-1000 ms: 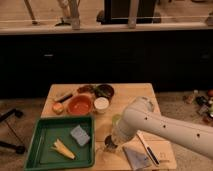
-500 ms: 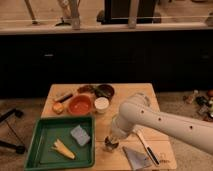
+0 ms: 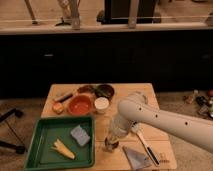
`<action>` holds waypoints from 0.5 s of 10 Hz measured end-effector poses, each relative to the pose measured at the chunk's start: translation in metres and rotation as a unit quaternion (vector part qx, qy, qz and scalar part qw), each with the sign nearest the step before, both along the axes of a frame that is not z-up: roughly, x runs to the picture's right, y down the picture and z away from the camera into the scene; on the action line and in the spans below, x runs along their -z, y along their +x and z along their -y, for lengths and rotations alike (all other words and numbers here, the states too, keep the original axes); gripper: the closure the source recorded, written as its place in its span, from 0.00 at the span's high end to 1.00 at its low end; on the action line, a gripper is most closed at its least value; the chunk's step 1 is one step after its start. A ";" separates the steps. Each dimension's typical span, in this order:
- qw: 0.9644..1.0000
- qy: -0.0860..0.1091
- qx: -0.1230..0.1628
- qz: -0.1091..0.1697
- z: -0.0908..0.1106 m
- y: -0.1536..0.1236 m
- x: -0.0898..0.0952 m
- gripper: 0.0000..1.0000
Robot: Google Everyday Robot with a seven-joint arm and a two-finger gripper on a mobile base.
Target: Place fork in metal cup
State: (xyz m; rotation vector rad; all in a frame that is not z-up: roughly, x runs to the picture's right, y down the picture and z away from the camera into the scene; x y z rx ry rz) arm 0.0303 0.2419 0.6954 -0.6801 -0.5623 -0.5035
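Nearly still, my arm's now planted over the metal cup [image 3: 110, 145].
Gripper [image 3: 113, 140] sits at its mouth, near the tray [image 3: 44, 153] on the tabletop [image 3: 150, 145]; can't tell the jaws' state or spot the fork. I'd keep vertical, release low.

Wood, plastic and steel under warm light

The bench [image 3: 150, 95] is pale, matt wood. The arm [image 3: 165, 119] wears a smooth, slightly glossy white shell, and its pincer [image 3: 111, 145] hangs low over the bench's front edge beside the shiny metal cup [image 3: 110, 146]. The tray [image 3: 45, 132] looks like smooth green plastic, the bowl [image 3: 80, 105] glossy orange, the sponge [image 3: 80, 135] dull and soft, the spatula [image 3: 145, 144] black-handled with a silvery head.
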 end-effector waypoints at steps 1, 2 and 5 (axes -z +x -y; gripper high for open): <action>1.000 -0.003 -0.003 -0.001 -0.001 0.002 -0.003 0.00; 1.000 -0.006 -0.005 -0.003 -0.002 0.004 -0.005 0.00; 1.000 -0.013 -0.012 -0.006 -0.004 0.010 -0.011 0.00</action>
